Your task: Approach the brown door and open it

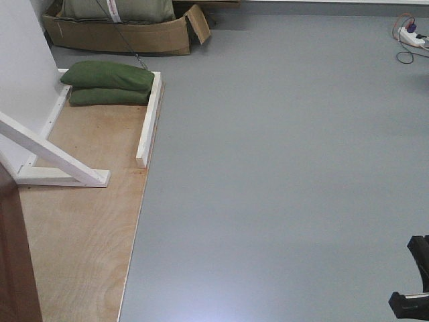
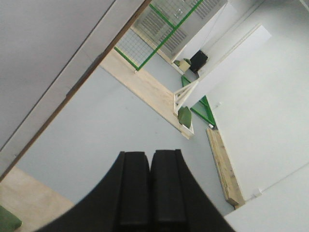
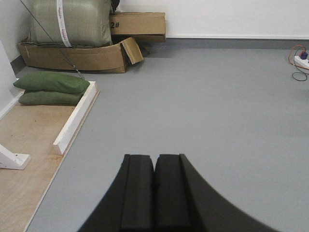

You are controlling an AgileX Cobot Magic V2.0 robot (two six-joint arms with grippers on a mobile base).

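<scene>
Pads [image 2: 134, 193] of left jaws: black, pressed flat against each other, so the jaws are closed with nothing between them; grey floor lies below in the left wrist view.
Pads [image 3: 137, 193] of right jaws: also shut together on nothing, pointing out over the floor to the right of the plywood platform [image 1: 80, 228].
Brown door [image 1: 15, 268]: a dark reddish-brown strip at the platform's near left corner — only this edge shows, cut off by the picture border.
Plywood platform: a pale wood sheet lying flat on the grey floor [image 1: 281, 174], its right edge running away from the camera.
Diagonal brace [image 1: 53, 155]: a white beam slanting down onto the platform's left part, its foot meeting a short white floor beam.
Low white beam [image 1: 149, 121]: along the far half of the platform's right edge.
Green sandbags [image 1: 110, 84]: two, stacked at the platform's far end, touching the low white beam.
Cardboard box [image 1: 134, 37]: on the floor just beyond the platform's far end, one flap hanging open, holding a bulky grey-green sack [image 3: 72, 21].
Power strip [image 1: 410, 37]: white, with cables — far right of the platform, well apart.
</scene>
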